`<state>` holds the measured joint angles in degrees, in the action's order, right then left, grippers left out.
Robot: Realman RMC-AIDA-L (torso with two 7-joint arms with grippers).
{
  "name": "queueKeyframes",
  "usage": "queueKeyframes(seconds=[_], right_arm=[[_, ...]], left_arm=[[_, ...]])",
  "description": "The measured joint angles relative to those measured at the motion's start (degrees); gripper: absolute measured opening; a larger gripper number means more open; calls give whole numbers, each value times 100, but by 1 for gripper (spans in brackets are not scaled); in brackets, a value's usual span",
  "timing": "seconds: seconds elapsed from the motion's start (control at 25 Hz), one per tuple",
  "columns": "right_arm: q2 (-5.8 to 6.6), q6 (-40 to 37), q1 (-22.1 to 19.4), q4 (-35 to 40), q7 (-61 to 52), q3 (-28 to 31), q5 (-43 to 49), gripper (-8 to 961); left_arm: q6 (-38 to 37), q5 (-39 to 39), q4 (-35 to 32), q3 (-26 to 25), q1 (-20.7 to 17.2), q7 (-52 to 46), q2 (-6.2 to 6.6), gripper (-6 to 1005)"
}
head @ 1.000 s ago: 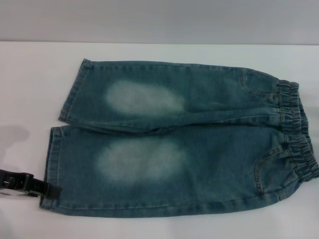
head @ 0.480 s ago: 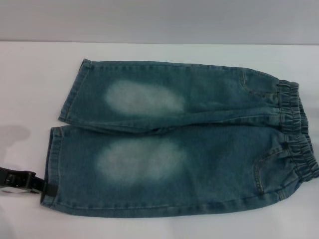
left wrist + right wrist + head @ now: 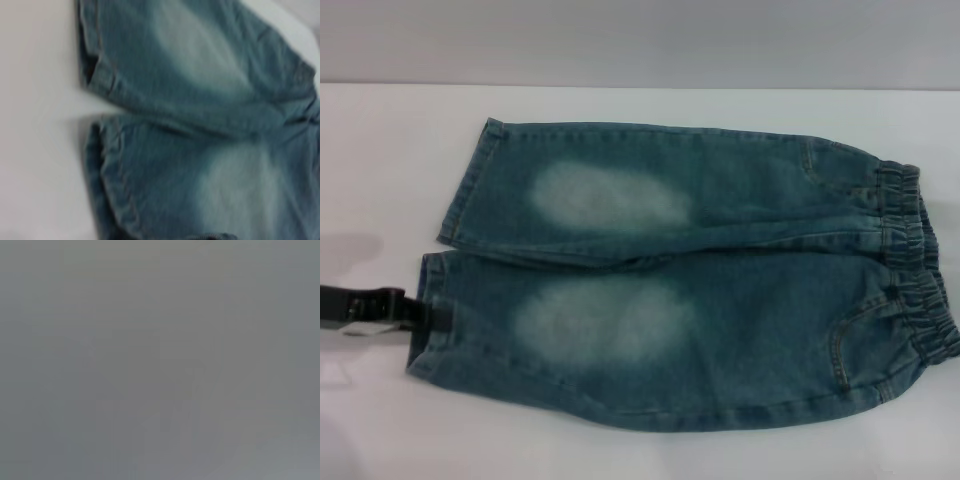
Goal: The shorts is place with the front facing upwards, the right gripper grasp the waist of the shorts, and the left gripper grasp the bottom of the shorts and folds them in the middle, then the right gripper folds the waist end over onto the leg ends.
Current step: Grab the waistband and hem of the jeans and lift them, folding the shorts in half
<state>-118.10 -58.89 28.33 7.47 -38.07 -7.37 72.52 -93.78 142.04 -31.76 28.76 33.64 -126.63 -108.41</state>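
Blue denim shorts (image 3: 720, 300) lie front up on the white table (image 3: 380, 160), with the elastic waist (image 3: 918, 270) at the right and the two leg ends at the left. My left gripper (image 3: 420, 313) reaches in from the left edge and is shut on the hem of the near leg (image 3: 428, 330), which is drawn up off the table at its corner. In the left wrist view both leg hems of the shorts (image 3: 200, 125) fill the picture. The right gripper appears in no view; the right wrist view shows only plain grey.
A grey wall (image 3: 640, 40) runs behind the table's far edge. The shorts' waist reaches almost to the right side of the head view.
My left gripper has moved up and slightly right along the near leg's hem, and the hem's lower corner has lifted and shifted with it.
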Motion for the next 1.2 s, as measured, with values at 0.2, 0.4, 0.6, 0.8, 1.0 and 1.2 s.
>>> queueKeyframes(seconds=[0.2, 0.4, 0.6, 0.8, 1.0, 1.2], right_arm=[[200, -235, 4, 736, -2213, -907, 1217, 749], [512, -1455, -34, 1741, -4297, -1688, 2555, 749], [905, -3051, 83, 2515, -5433, -2000, 3648, 749], [1107, -4587, 296, 3561, -6067, -2095, 4971, 749], [1082, -5870, 324, 4563, -5694, -2457, 5634, 749], [1066, -5847, 468, 4918, -5753, -2616, 6500, 749]], left_arm=[[11, -82, -14, -124, 25, 95, -65, 11], [74, -96, -18, -122, 28, 206, -100, 12], [104, -99, -21, -117, 29, 252, -103, 13], [129, -109, -23, -133, 48, 296, -112, 13], [143, -109, -23, -138, 81, 297, -111, 14], [165, -109, -23, -128, 130, 304, -116, 15]])
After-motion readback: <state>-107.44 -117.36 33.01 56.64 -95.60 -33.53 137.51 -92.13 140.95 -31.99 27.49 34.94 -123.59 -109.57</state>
